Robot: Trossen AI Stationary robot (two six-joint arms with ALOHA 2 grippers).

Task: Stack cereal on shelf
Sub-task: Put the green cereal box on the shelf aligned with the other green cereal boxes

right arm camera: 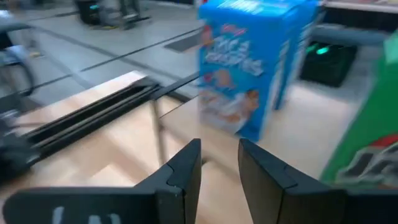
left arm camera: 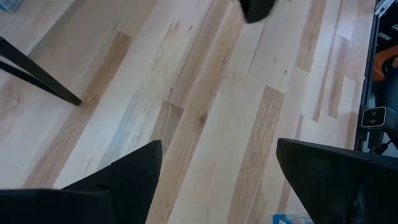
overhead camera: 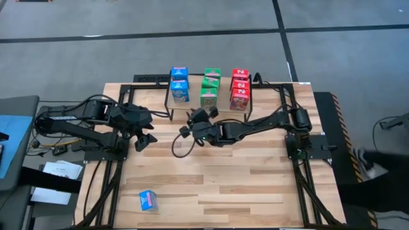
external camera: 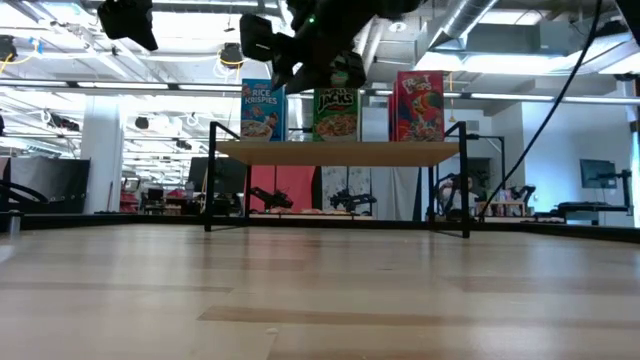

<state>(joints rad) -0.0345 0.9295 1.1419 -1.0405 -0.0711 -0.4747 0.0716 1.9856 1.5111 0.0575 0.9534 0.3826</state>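
Observation:
The shelf [overhead camera: 223, 102] stands at the table's far middle, and its plank [external camera: 340, 152] bears upright cereal boxes in rows: blue [overhead camera: 179, 83], green [overhead camera: 210, 87] and red [overhead camera: 240, 88]. One more blue box [overhead camera: 147, 200] lies flat on the table near the front left. My right gripper [overhead camera: 192, 121] hovers in front of the shelf, raised but lower than the boxes' tops [external camera: 300, 50]. Its fingers [right arm camera: 219, 168] stand a narrow gap apart with nothing between them and point toward the blue box [right arm camera: 249, 68]. My left gripper [overhead camera: 144, 134] waits open above the table's left part [left arm camera: 217, 180].
Black frame bars [overhead camera: 121, 96] run along the table's left, right and far sides, with the arm bases [overhead camera: 300, 137] mounted on them. Bare tabletop [overhead camera: 243, 185] lies between the shelf and the near edge. The shelf's thin black legs [external camera: 210, 180] stand on the table.

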